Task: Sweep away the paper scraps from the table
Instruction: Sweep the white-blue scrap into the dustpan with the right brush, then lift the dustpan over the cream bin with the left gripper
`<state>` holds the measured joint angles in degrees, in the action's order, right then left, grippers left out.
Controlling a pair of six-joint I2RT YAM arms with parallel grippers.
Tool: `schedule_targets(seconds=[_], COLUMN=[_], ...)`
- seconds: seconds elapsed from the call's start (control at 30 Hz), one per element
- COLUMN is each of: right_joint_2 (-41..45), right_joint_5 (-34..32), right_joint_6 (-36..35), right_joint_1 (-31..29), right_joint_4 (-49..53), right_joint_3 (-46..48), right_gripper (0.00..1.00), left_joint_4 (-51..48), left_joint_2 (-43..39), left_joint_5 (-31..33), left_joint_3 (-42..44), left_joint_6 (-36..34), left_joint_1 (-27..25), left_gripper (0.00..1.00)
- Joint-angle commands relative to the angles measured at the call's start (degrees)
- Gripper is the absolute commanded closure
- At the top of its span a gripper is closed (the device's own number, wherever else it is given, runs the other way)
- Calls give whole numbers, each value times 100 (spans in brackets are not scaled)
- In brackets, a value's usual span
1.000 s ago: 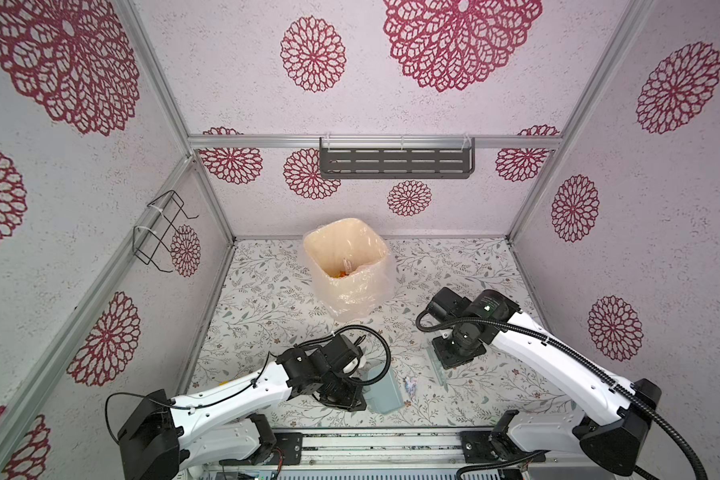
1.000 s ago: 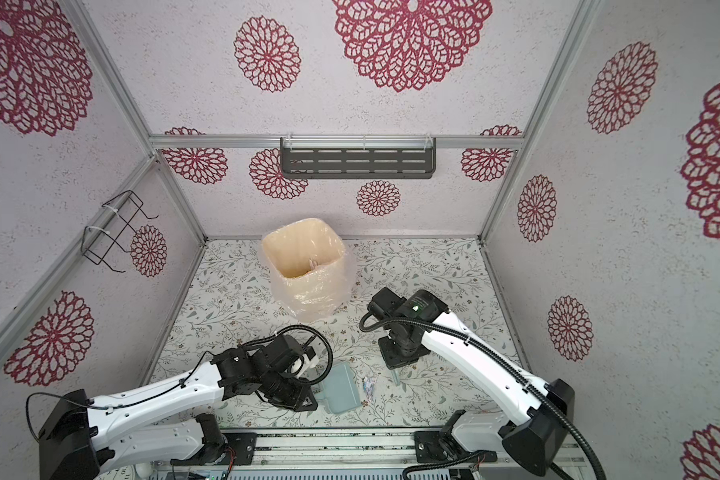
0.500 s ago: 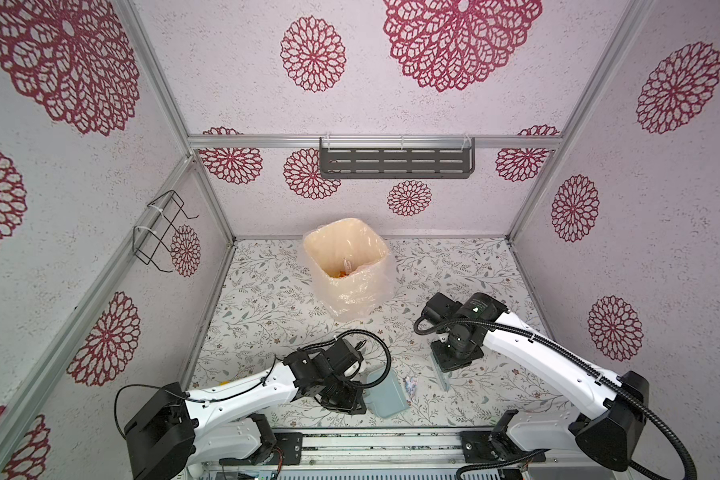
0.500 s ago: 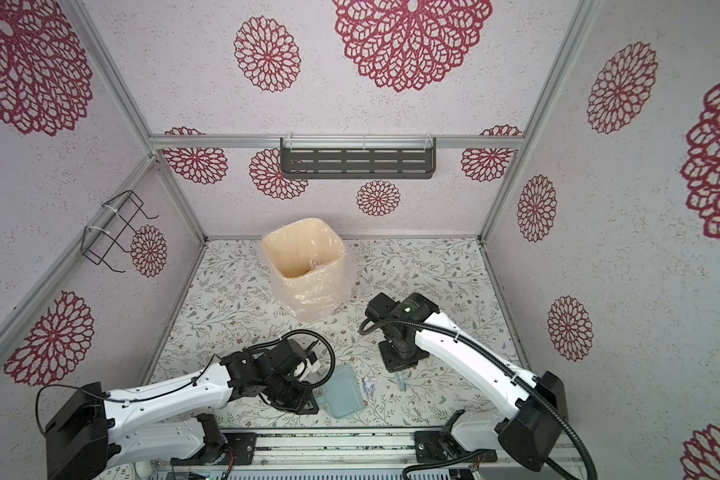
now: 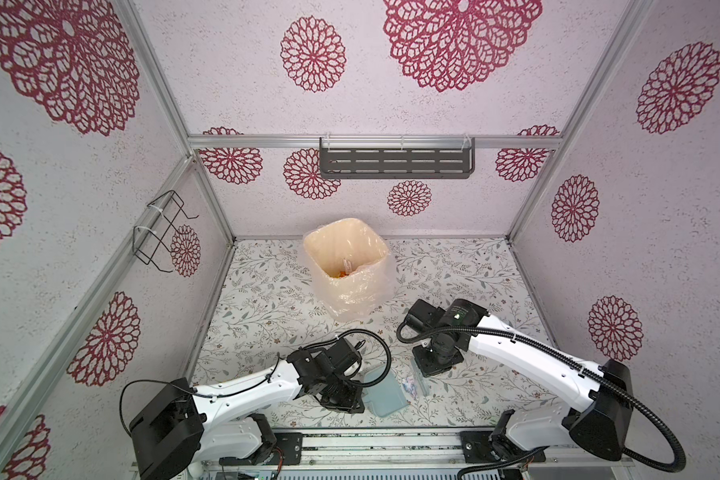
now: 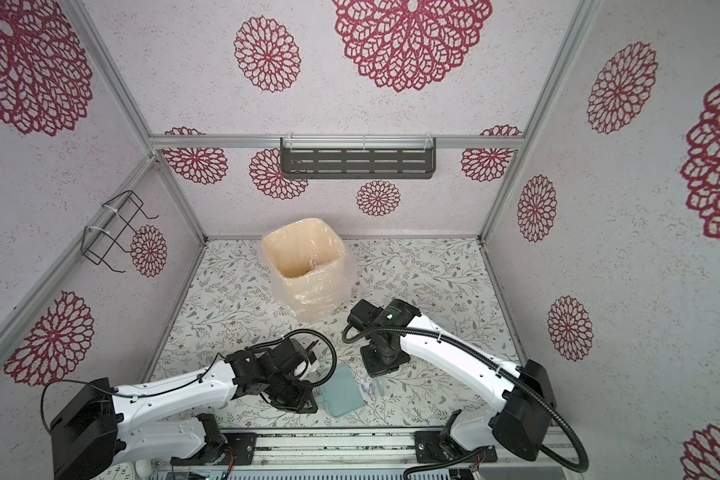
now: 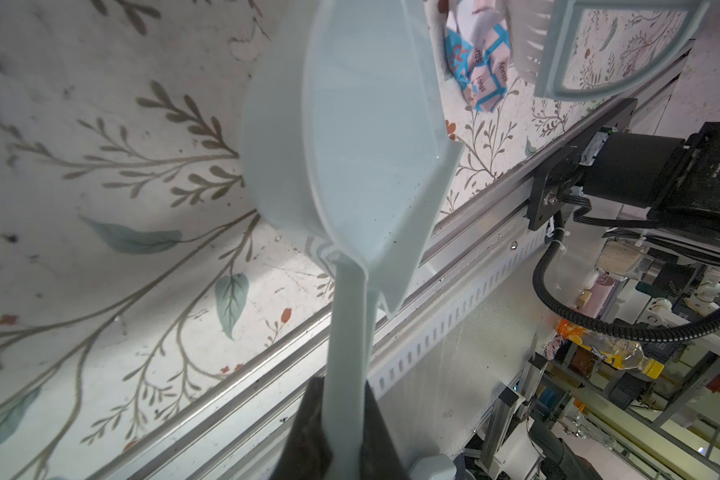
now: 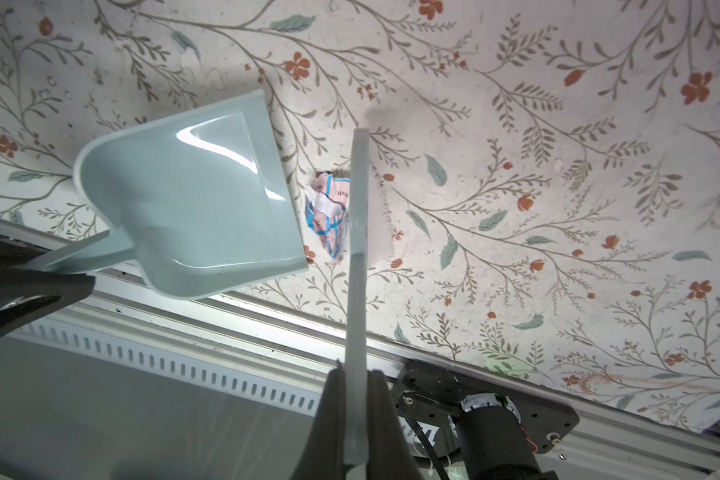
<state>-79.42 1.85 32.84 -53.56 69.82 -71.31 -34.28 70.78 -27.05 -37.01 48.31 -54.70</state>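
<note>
In both top views each arm's wrist covered its own fingers, the handle of the dustpan [image 5: 385,392] and most of the brush [image 5: 420,378]. The paper scrap [image 5: 410,384] between them was too small for its marks to be read. The bits inside the bin [image 5: 333,245] were too small to tell apart. In the left wrist view the picture's edge cut off the brush, part of the scrap and the left gripper [image 7: 346,415]. In the right wrist view the brush's back hid part of the scrap, and the right gripper [image 8: 356,415] was cropped.
</note>
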Motion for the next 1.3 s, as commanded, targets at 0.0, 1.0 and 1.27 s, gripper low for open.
schedule_targets(seconds=[0.0, 1.0, 1.27], right_joint_2=[-10, 969, 1182], right_joint_5=[268, -340, -75], right_joint_6=[470, -25, -516], right_joint_1=[-155, 1023, 1794], right_joint_4=[-364, 736, 761], right_joint_3=[-245, -954, -847], right_gripper=[100, 100, 100], left_joint_4=[175, 1379, 423], left_joint_2=[84, -1763, -2325], left_joint_5=[-6, -6, 206], left_joint_3=[65, 712, -48], left_joint_6=[76, 876, 840], left_joint_1=[58, 150, 255], left_gripper=[100, 100, 100])
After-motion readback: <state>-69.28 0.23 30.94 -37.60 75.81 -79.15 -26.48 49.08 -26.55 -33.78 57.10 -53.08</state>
